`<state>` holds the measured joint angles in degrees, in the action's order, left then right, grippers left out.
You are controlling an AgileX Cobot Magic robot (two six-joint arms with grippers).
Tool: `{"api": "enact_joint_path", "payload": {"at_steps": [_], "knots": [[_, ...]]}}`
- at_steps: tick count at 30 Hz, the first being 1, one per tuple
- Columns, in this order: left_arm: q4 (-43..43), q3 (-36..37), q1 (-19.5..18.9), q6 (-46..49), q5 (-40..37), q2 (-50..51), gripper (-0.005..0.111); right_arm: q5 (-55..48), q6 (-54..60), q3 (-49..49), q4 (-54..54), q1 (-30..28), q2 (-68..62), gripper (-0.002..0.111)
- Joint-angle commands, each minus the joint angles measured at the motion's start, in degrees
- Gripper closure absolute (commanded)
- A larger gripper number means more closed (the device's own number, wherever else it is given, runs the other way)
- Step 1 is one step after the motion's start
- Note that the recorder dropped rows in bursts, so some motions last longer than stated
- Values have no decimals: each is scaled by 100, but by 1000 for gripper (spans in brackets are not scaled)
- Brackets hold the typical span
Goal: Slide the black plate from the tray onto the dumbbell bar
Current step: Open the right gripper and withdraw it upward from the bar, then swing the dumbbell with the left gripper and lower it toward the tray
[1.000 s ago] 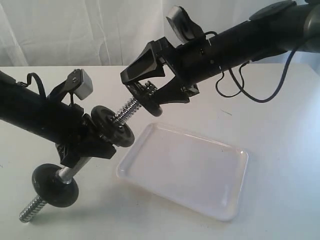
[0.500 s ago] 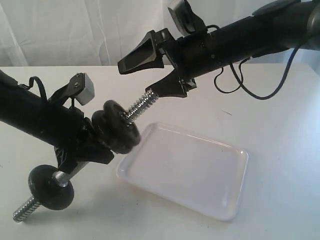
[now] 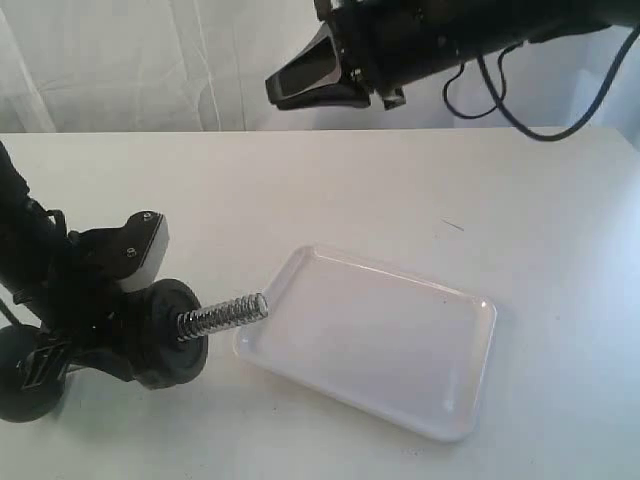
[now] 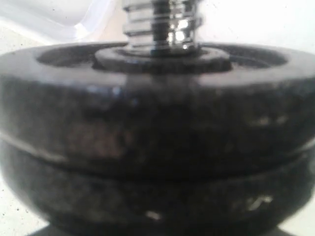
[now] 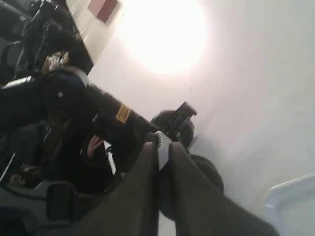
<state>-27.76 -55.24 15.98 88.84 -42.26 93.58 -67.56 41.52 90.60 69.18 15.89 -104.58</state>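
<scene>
We see black plate (image 3: 172, 350) off tray (image 3: 470, 330), threaded on dumbbell bar (image 3: 222, 316) and stacked flush against second disc (image 4: 157, 196). Bar's threaded tip sits near tray's left rim. Third disc (image 3: 25, 380) at bar's far end. Left gripper (image 3: 105, 335) holds the bar. Right gripper (image 3: 285, 90) raised above table (image 3: 300, 180), fingers together.

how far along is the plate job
Looks done: the tray is bare and the black plate sits on the dumbbell bar, against another disc. In hand: the left arm holds the bar. The right hand hangs high, shut, empty. Left: probably setting the dumbbell down.
</scene>
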Motion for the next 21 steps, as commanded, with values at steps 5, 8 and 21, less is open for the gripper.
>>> {"api": "enact_joint_path", "payload": {"at_steps": [5,8,21], "knots": [[-4828,-149,17,-62,371,-285,107,491,-1190,92,-1895,-455,382,108],[-5231,-149,17,-72,868,-285,107,262,-1549,92,-3256,-455,443,108],[-6752,-149,17,-493,2654,-285,107,-163,-1676,54,-3519,-455,717,108]]}}
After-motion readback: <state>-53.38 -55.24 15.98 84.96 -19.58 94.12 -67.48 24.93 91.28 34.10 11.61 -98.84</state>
